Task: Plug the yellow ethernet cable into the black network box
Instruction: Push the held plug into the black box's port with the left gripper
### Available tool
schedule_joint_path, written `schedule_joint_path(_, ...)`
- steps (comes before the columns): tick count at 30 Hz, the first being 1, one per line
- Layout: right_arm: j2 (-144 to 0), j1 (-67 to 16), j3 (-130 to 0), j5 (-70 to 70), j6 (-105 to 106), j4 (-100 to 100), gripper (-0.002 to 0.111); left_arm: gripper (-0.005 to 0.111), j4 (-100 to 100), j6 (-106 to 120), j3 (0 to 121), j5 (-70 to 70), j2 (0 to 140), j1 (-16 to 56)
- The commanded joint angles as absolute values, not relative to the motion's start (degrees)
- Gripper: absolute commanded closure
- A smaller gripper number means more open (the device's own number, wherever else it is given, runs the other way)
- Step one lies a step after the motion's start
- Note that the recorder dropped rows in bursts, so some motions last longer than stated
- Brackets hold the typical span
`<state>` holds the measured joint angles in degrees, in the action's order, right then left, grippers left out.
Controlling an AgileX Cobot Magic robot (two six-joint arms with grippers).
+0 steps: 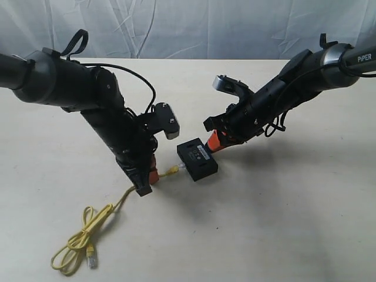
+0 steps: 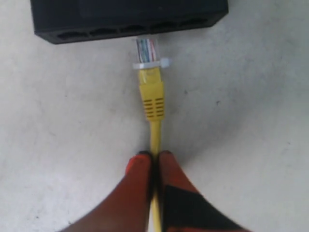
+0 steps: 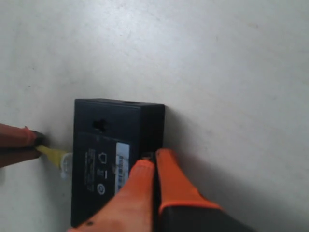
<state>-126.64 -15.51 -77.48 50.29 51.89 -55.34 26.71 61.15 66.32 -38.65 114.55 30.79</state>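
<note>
- Left arm (image 1: 111, 123): matte black tubular links, carrying a black strap loop (image 1: 76, 42) at the upper end and trailing a thin black cable (image 1: 138, 79). A black-and-grey block (image 1: 166, 120) is sitting at the wrist.
- Right arm (image 1: 288, 88): black casing, showing a silver collar (image 1: 333, 54) beside white "PIPER" lettering and bearing a silver-rimmed bracket (image 1: 228, 86).
- Jaws, both arms: showing tapered orange-red fingers (image 2: 140, 193) with black patches.

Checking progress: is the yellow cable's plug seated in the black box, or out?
Not seated. The clear plug sits at a port mouth of the black network box, most of its body showing outside.
</note>
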Motion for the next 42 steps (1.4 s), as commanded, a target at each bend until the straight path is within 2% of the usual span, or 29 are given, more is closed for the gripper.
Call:
schedule_joint_path(1, -126.57, -15.44, -77.3, 50.62, 52.59, -55.71, 0.109, 0.107, 21.82, 55.16, 69.83, -42.46, 114.73, 31.02)
schedule_joint_path(32, -126.57, -15.44, -77.3, 50.5, 52.96, -55.84, 0.109, 0.107, 17.12, 53.05, 74.16, -48.14, 117.73, 31.9)
schedule_joint_path(42, -126.57, -15.44, -77.3, 50.61, 52.96, -55.83, 0.109, 0.107, 15.92, 52.94, 74.16, -45.27, 117.73, 33.29)
